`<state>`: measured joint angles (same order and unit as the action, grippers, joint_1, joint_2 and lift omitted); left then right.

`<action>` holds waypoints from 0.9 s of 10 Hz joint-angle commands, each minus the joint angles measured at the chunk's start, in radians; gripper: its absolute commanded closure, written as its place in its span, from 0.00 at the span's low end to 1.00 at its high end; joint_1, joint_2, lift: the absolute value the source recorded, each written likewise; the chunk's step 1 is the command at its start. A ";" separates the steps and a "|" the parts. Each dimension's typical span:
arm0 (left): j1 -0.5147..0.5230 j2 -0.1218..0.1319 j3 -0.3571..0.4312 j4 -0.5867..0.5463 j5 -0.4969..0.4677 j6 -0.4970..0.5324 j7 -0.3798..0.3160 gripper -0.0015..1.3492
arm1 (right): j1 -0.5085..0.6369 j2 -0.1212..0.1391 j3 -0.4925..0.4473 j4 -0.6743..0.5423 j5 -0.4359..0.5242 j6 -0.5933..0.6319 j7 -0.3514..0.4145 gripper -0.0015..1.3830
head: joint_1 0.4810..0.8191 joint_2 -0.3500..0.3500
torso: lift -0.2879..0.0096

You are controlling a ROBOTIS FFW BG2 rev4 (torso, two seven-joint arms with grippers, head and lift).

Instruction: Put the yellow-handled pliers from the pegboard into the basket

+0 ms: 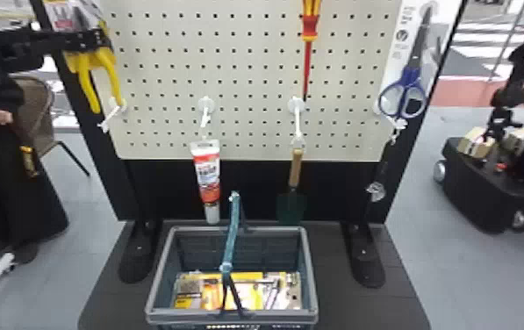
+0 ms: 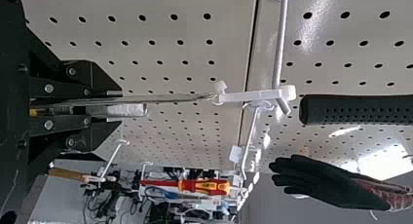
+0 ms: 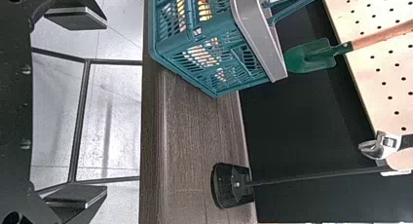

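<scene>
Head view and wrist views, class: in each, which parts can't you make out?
- Head view: the middle of the yellow-handled pliers, behind the left gripper.
- Head view: the screwdriver's upper end, cut off by the top edge.
- Head view: anything beneath the top packs in the basket.
- Right wrist view: the trowel's handle end, cut off by the right edge.

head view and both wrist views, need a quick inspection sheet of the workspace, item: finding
Surface: dark board carrying the basket
Job's things: yellow-handled pliers in packaging, a white tie reaching the hook; basket holding packaged goods
Clutter: screwdriver, scissors, tube and trowel hanging at the pegboard
Left gripper: closed on the pliers' packaging
Right gripper: open, nothing between its fingers
Cables: dark tangle in the background
Surroundings: chair on head view's left, wheeled machine right
</scene>
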<state>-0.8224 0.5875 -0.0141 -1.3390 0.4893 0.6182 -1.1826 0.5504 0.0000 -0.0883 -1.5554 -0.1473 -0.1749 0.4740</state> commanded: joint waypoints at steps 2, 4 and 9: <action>-0.002 0.000 -0.001 0.000 0.000 0.003 0.000 0.89 | 0.000 0.001 -0.001 0.000 0.000 0.000 0.000 0.08 | 0.20 0.50 | 0.63; 0.000 0.000 -0.001 0.000 0.000 0.005 0.000 0.89 | 0.000 0.001 0.001 0.000 0.000 0.000 0.000 0.08 | 0.20 0.50 | 0.63; 0.003 0.003 0.008 -0.047 -0.009 0.028 0.009 0.89 | 0.000 0.001 -0.001 -0.002 -0.002 0.000 0.000 0.08 | 0.20 0.50 | 0.63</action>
<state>-0.8204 0.5896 -0.0088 -1.3729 0.4810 0.6399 -1.1743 0.5503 0.0000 -0.0890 -1.5574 -0.1475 -0.1749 0.4740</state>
